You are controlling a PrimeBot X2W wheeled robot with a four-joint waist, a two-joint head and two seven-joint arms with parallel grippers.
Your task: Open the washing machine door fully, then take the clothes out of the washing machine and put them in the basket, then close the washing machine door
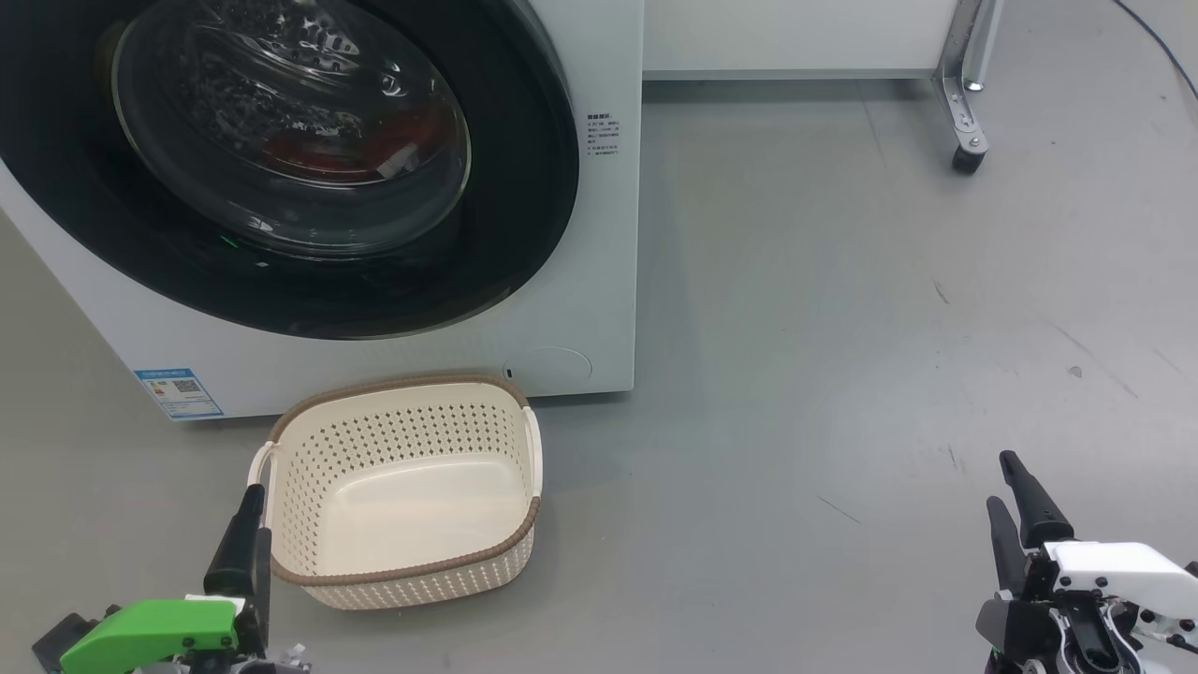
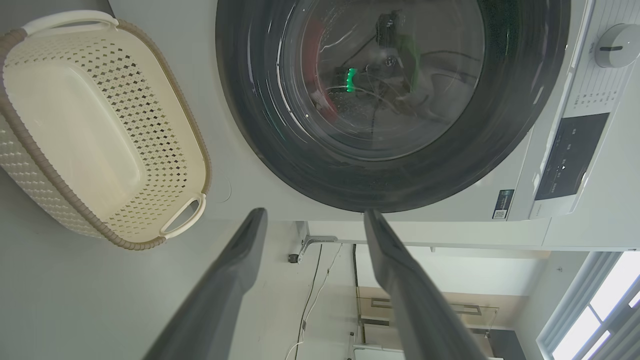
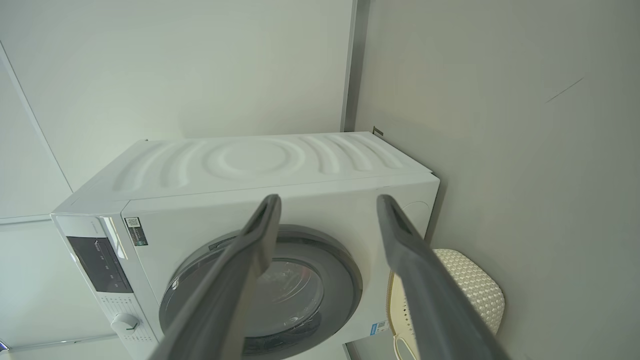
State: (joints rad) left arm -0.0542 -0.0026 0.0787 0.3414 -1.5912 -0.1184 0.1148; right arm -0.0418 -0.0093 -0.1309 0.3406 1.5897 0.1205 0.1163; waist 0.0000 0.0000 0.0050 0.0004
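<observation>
The white washing machine (image 1: 599, 281) stands at the upper left, and its washing machine door (image 1: 524, 187), black-rimmed with a glass bowl, is closed. Red clothes (image 1: 346, 150) show dimly through the glass. The cream basket (image 1: 402, 384) sits empty on the floor in front of the machine. My left gripper (image 1: 251, 524) is up in the air short of the basket, open and holding nothing (image 2: 315, 214). My right gripper (image 1: 1003, 482) hovers over bare floor at the lower right, open and empty (image 3: 330, 199). In the right wrist view the door (image 3: 345, 280) and the basket (image 3: 475, 290) lie far ahead.
A metal frame leg on a caster (image 1: 969, 154) stands at the back right, with a dark cable (image 1: 1161, 47) beyond it. Grey floor spreads to the right of the machine. The machine's dial (image 2: 612, 45) and dark control panel (image 2: 570, 155) show in the left wrist view.
</observation>
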